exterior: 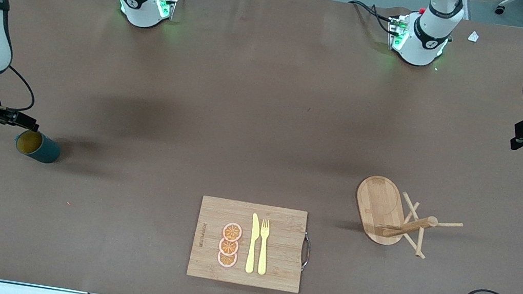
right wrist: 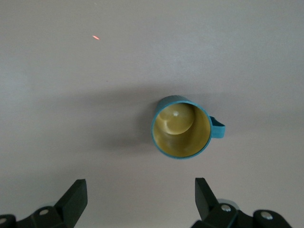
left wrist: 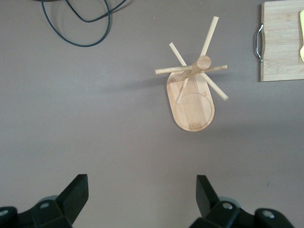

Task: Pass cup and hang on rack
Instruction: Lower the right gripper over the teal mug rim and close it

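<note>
Cup point(right wrist: 181, 133) upright under open right hand point(right wrist: 140, 199); left hand point(left wrist: 142, 194) open high over table.

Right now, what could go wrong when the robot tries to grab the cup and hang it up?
The cup stands upright on the table, apart from the open right pincer; a bad approach might tip it over. Its handle is small, and the rack has thin angled pegs, so hanging could miss. The open left pincer waits high above the table.
</note>
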